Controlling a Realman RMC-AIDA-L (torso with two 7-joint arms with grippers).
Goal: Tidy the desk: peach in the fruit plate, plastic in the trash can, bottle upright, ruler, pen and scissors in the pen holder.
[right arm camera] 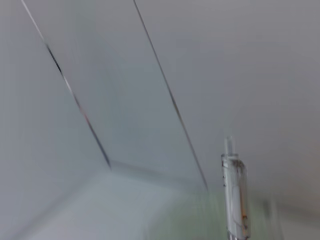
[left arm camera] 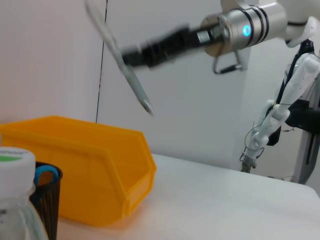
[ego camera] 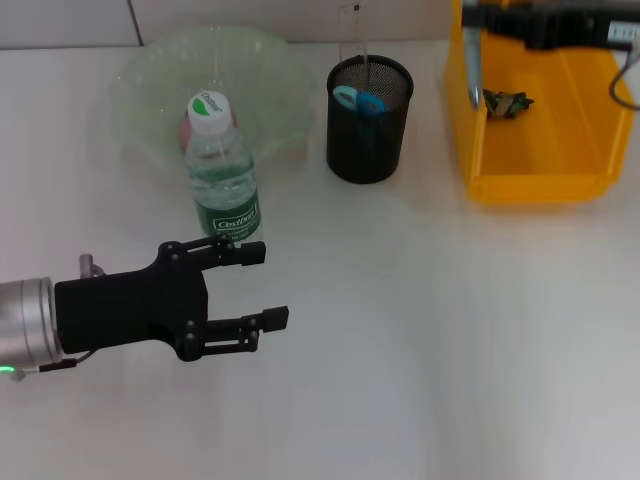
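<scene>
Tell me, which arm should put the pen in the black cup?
The right arm, probably. Its gripper already holds the pen up over the yellow bin, beside the cup. The left gripper is open, empty and held above the desk, near the bottle.

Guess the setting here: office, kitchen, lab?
Probably a robot lab staged as an office desk. The plain white desk carries a black mesh pen holder and a yellow trash can against bare wall panels, and a second robot arm stands in the background.
</scene>
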